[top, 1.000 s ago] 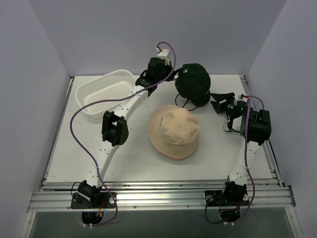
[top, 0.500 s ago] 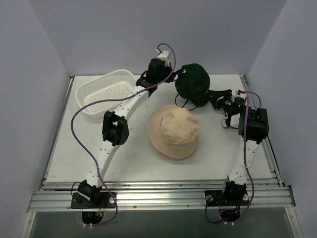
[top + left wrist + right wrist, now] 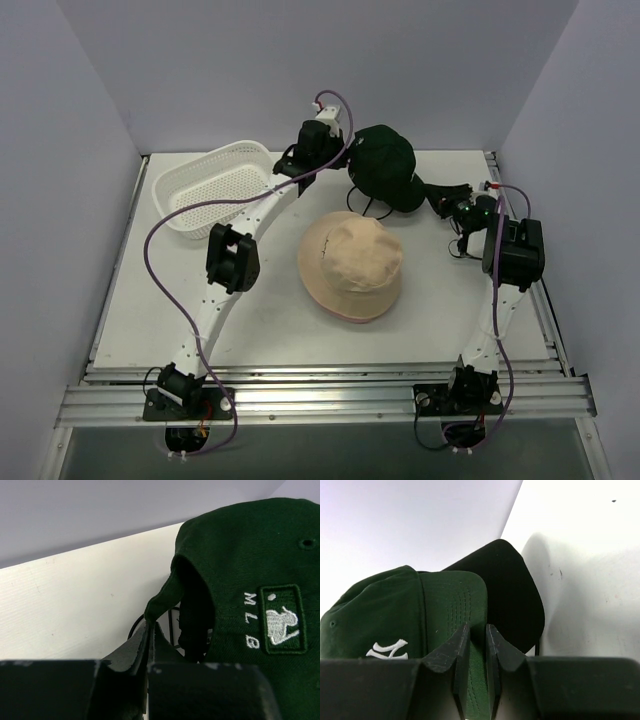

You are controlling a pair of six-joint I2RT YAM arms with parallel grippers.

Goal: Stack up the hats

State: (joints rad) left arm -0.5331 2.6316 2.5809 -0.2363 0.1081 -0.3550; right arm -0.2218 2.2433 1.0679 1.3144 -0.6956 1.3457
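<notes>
At the back of the table [image 3: 140, 300], I have the dark green cap [image 3: 385, 172] held at both ends.
Left gripper [image 3: 150, 626] pinches its rear edge, right gripper [image 3: 474, 630] its brim; black cap [image 3: 515, 595] seemingly underneath.

White arm links [image 3: 262, 212], black joints [image 3: 232, 258], purple cables [image 3: 148, 250]

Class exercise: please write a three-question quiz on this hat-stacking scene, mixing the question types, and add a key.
1. True or false: the white basket holds a hat.
2. Which part of the green cap is the right gripper pinching? A) brim B) back strap C) top button
3. Fill in: the tan bucket hat lies on top of a ____ hat.
Key: 1 false; 2 A; 3 pink. The pink hat shows only as a rim under the tan one.
</notes>
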